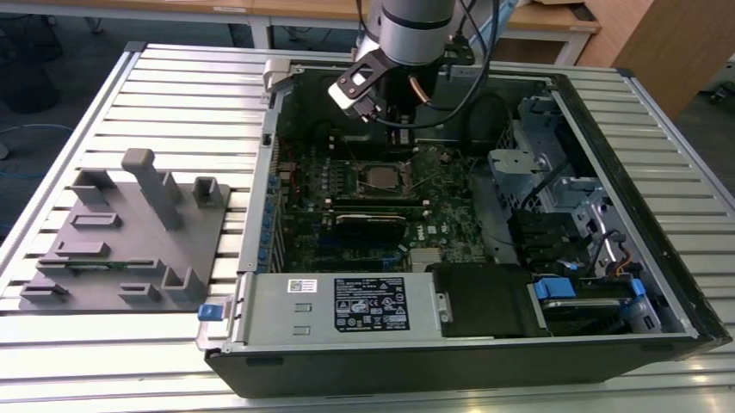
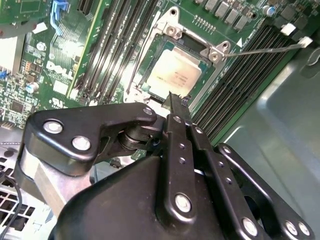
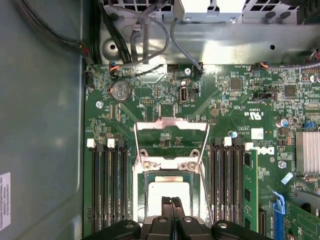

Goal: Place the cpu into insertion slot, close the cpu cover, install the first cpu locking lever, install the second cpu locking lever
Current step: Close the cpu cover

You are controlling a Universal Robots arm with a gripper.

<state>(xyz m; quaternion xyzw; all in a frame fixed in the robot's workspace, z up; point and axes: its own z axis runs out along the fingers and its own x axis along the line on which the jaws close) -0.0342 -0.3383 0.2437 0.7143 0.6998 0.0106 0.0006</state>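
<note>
The cpu (image 3: pixel 170 189) lies flat in the insertion slot (image 3: pixel 141 192), its silver-grey top facing up; it also shows in the second wrist view (image 2: pixel 175 75). The cpu cover (image 3: pixel 172 121) stands flipped open on its hinge, with green board visible through its cut-out. A thin wire locking lever (image 2: pixel 265 48) sticks out sideways from the socket, and another (image 3: pixel 206 192) runs along the socket's edge. My gripper (image 3: pixel 171 201) is shut with nothing in it, its tips just above the edge of the cpu. From outside, the gripper (image 1: pixel 397 129) hangs over the far side of the socket (image 1: pixel 378 178).
Long black memory slots (image 3: pixel 107 185) flank the socket on both sides. Cables (image 3: pixel 150 35) cross the case wall beyond the board. The open computer case (image 1: pixel 597 206) holds drive bays at the exterior view's right. A grey fixture block (image 1: pixel 126 241) sits on the slatted table.
</note>
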